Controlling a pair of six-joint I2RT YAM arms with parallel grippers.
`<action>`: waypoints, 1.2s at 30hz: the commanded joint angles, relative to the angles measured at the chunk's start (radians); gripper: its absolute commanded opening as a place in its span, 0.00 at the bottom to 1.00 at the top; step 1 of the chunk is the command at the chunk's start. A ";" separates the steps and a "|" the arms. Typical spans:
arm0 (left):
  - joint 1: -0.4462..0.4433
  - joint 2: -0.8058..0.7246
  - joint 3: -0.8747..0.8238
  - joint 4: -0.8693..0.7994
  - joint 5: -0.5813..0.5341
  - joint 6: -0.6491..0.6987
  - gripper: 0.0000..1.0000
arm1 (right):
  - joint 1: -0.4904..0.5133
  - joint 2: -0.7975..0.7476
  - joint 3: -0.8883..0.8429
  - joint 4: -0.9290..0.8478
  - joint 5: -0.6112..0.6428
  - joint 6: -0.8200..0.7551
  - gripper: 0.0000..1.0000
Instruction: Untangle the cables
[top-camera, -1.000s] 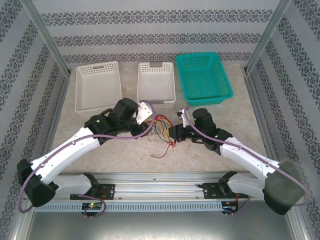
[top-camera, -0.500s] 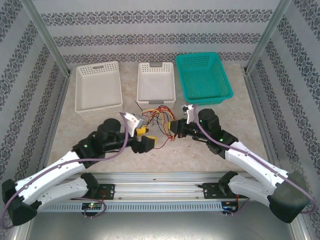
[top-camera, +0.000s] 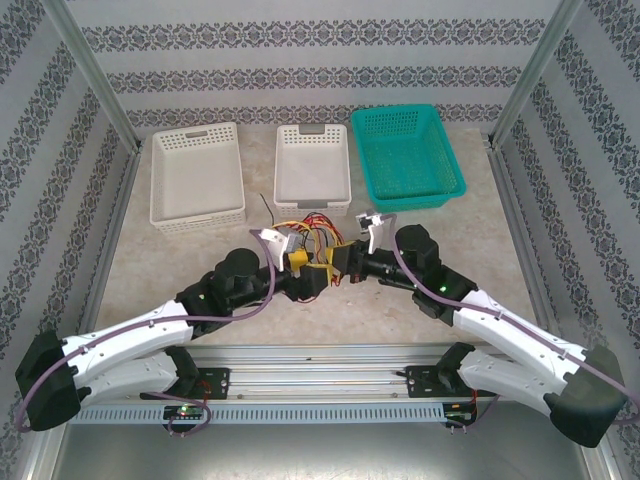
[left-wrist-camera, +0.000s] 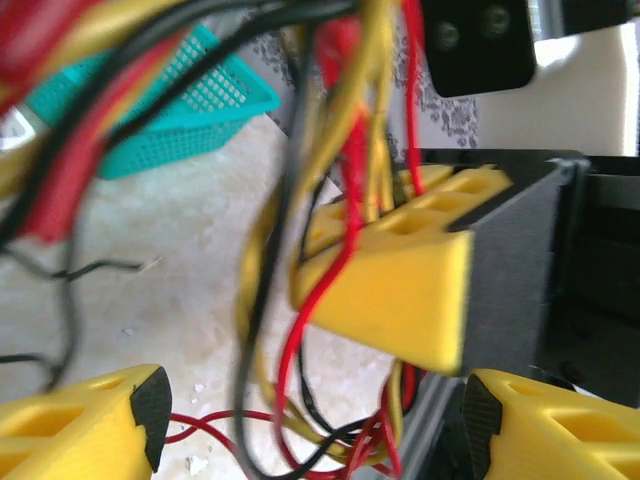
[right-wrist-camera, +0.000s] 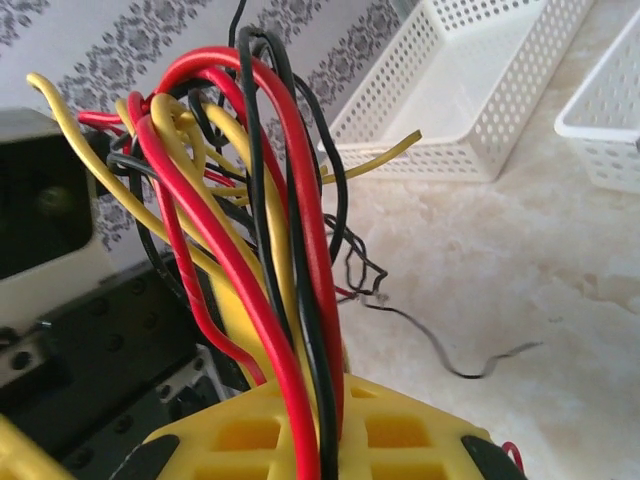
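baskets (top-camera: 197, 175) 3 | left end effector (left-wrist-camera: 315, 410) agape | right end effector (right-wrist-camera: 320, 435) clamps cables (right-wrist-camera: 305, 220), 1 bundle

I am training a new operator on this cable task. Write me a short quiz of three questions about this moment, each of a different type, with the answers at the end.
1. True or false: the right jaws are shut on the cables.
2. Choose one. The left jaws are: A) open; B) shut on a basket; C) shut on a single black cable.
3. Fill in the missing word: seen from the top camera, the teal basket stands to the ___ of the two white baskets.

Key: 1 true; 2 A; 3 right.
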 joint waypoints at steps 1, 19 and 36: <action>-0.010 -0.006 -0.025 0.131 -0.084 -0.019 0.75 | 0.020 -0.017 -0.017 0.098 -0.015 0.031 0.00; -0.008 0.028 -0.090 0.340 -0.131 -0.062 0.37 | 0.094 0.034 -0.015 0.147 -0.052 0.041 0.00; 0.003 -0.117 -0.178 0.310 -0.210 -0.097 0.00 | 0.093 -0.087 -0.056 0.004 0.180 0.015 0.00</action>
